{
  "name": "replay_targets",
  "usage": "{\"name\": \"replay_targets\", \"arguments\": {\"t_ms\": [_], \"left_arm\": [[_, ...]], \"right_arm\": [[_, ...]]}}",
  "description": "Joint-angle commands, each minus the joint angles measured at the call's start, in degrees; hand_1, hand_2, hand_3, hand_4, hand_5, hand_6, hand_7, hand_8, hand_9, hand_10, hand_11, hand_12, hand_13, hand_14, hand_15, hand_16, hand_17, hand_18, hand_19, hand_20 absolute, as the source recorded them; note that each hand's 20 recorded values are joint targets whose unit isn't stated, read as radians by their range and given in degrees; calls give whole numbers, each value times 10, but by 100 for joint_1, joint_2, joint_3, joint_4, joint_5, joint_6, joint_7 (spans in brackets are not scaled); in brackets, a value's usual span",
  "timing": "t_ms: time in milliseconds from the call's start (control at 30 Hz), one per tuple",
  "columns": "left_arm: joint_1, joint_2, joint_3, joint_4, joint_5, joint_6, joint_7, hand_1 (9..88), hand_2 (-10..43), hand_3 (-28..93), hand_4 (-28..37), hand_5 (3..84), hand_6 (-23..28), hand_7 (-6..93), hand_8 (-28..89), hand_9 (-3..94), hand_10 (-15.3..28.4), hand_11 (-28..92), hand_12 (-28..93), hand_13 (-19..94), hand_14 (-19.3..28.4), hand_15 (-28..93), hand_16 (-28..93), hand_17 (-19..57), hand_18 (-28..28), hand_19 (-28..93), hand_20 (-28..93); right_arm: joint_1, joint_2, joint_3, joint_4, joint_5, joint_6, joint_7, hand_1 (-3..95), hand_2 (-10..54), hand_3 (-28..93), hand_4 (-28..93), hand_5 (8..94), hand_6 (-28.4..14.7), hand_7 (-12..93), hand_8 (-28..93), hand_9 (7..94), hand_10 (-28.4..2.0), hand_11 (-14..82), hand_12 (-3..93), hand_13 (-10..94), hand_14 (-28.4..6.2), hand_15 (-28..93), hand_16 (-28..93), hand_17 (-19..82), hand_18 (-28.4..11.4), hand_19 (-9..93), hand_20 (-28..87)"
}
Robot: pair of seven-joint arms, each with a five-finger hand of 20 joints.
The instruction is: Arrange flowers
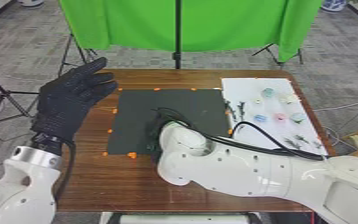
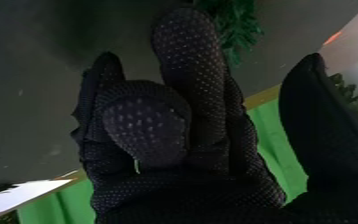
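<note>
Head view: your right hand (image 1: 155,134) over black mat (image 1: 140,107), fingers curled; your left hand (image 1: 71,95) left of mat, loose; flowers (image 1: 297,118) right of mat.

- One brown counter (image 1: 95,187).
- One black sheet (image 1: 140,132) on it, left of one white sheet (image 1: 246,85).
- Six round flower heads (image 1: 279,117) on the white sheet: three far, three in a row nearer.
- Two dark sprigs (image 1: 241,109) along its left side; at least three green sprigs (image 1: 302,139) at its near end, too small to count surely.
- One green sprig (image 2: 238,25) over the black sheet.
</note>
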Motion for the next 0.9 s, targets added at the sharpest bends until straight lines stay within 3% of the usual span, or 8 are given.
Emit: {"name": "replay_targets", "arguments": {"t_ms": [33, 67, 200, 367, 467, 567, 600, 900], "left_arm": [[-19, 29, 19, 54, -14, -67, -7, 218, 77, 783, -229, 419, 126, 130, -85, 351, 231, 327, 110, 243, 284, 558, -113, -93, 276, 619, 43], [-31, 34, 30, 60, -18, -72, -7, 218, 77, 784, -229, 419, 126, 130, -85, 351, 231, 328, 110, 243, 284, 558, -114, -93, 276, 620, 43], [-395, -56, 199, 209, 8, -259, -318, 219, 77, 784, -229, 419, 126, 131, -85, 351, 232, 326, 110, 243, 284, 558, -114, -93, 276, 620, 42], [-472, -72, 232, 242, 9, -260, -403, 218, 77, 785, -227, 419, 126, 131, -86, 351, 230, 327, 110, 244, 284, 557, -114, -93, 276, 620, 42], [-344, -86, 158, 183, 14, -187, -420, 219, 77, 784, -228, 420, 126, 131, -86, 351, 231, 327, 110, 244, 284, 558, -114, -93, 276, 620, 42], [18, -6, -9, 23, 0, 15, -157, 219, 78, 784, -228, 420, 126, 130, -86, 351, 231, 326, 110, 244, 284, 558, -114, -93, 276, 620, 42], [-16, -24, -15, 43, 0, -22, -230, 220, 78, 784, -228, 420, 126, 130, -85, 351, 231, 327, 110, 244, 284, 558, -114, -93, 276, 620, 42], [248, -38, -197, -80, 8, 121, -167, 219, 78, 785, -228, 420, 126, 130, -85, 351, 231, 326, 110, 244, 284, 558, -114, -93, 276, 621, 41]], "right_arm": [[151, -136, -109, 13, 40, 161, -13, 273, 77, 701, -232, 746, -77, 118, -115, 880, -154, 353, 201, 846, -86, 709, 179, 403, -259, 932, 99], [137, -143, -88, 1, 43, 134, -25, 272, 77, 702, -232, 746, -77, 119, -115, 880, -154, 354, 200, 846, -87, 709, 179, 403, -259, 932, 99], [72, -128, 29, -51, 115, 241, 6, 271, 78, 702, -233, 743, -77, 118, -114, 879, -154, 354, 201, 845, -86, 710, 179, 402, -258, 932, 98], [57, -138, 78, -108, 118, 289, -34, 269, 78, 702, -234, 724, -79, 115, -115, 873, -154, 359, 201, 844, -87, 710, 180, 398, -256, 932, 95], [-5, -142, 128, -141, 55, 241, -45, 268, 79, 701, -235, 723, -79, 114, -114, 872, -154, 361, 200, 843, -87, 711, 180, 399, -256, 932, 94], [130, -119, -7, -166, -25, 153, -149, 266, 80, 700, -234, 722, -80, 115, -113, 872, -154, 362, 200, 843, -87, 711, 179, 399, -256, 932, 93], [141, -73, -36, -196, -60, 186, -108, 265, 80, 699, -234, 723, -81, 116, -113, 873, -154, 362, 199, 843, -87, 711, 179, 400, -256, 932, 92], [-53, 195, -1, -349, -409, -183, 5, 253, 81, 699, -228, 758, -84, 122, -113, 886, -156, 358, 198, 854, -85, 707, 175, 411, -263, 932, 103]]}}
